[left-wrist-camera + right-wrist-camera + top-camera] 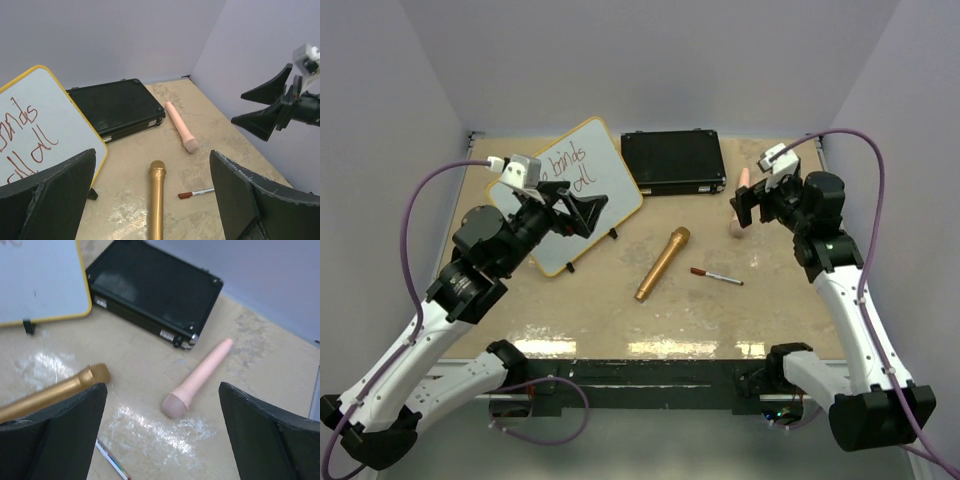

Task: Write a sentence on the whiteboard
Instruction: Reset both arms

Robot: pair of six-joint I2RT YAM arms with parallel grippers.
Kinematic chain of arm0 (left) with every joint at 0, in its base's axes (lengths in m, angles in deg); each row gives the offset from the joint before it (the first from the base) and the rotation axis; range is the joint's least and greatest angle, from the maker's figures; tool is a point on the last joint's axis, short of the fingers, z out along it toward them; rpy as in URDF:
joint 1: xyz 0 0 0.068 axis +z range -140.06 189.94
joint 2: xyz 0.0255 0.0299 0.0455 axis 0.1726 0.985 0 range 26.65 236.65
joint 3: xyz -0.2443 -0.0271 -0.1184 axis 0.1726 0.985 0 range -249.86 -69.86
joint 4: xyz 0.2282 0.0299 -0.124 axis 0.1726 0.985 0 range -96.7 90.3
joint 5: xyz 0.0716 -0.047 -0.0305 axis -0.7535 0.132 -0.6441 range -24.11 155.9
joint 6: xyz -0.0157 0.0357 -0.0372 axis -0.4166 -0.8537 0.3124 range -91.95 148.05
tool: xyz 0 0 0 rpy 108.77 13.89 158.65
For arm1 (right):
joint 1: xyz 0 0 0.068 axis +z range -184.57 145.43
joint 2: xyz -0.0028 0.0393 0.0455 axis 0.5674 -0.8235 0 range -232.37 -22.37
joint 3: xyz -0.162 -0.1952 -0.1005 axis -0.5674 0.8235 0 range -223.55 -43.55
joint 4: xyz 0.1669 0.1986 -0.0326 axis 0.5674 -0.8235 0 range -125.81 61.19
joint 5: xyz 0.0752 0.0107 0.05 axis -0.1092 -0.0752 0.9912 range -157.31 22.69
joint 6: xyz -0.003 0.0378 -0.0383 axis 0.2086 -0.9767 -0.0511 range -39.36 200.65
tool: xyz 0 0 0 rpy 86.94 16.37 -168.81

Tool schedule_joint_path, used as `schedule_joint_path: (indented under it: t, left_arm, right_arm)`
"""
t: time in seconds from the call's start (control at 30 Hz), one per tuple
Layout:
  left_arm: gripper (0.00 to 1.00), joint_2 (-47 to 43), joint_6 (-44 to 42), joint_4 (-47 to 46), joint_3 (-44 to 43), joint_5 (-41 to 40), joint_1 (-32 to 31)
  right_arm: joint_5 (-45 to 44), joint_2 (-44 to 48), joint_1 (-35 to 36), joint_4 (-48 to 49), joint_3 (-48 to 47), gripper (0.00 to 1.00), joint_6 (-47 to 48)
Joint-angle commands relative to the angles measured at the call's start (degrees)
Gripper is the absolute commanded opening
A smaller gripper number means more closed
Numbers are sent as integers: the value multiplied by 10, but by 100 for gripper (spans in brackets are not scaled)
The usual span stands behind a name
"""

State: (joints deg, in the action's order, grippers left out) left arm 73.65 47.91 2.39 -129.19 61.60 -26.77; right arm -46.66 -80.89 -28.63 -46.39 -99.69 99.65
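My left wrist camera is catching the sentence (26, 134) on the whiteboard (60, 117) at far left. Overhead, my arm is hiding part of it. My left gripper (596, 218) and right gripper (744, 206) are both gaping wide, gripping nothing.

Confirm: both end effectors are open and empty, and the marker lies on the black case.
Wrong. The top view shows the marker on the table, not on the black case. The left end effector and right end effector are open and empty.

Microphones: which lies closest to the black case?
The pale pink microphone: its handle tip nearly reaches the black rectangular case; the gold metallic microphone lies farther off.
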Motion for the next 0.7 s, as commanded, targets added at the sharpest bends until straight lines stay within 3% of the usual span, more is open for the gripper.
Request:
schedule_joint_path:
  t: [0.0, 0.17, 0.67]
  left_arm:
    - [100, -21, -18, 23, -4, -6, 5]
    - [100, -43, -14, 28, 13, -4, 4]
    - [100, -88, -16, 56, 37, -29, 4]
  right_arm:
    - [-114, 28, -2, 72, -43, 99, -163]
    - [-162, 29, -2, 84, -59, 99, -207]
    - [-147, 40, -1, 68, -87, 99, -208]
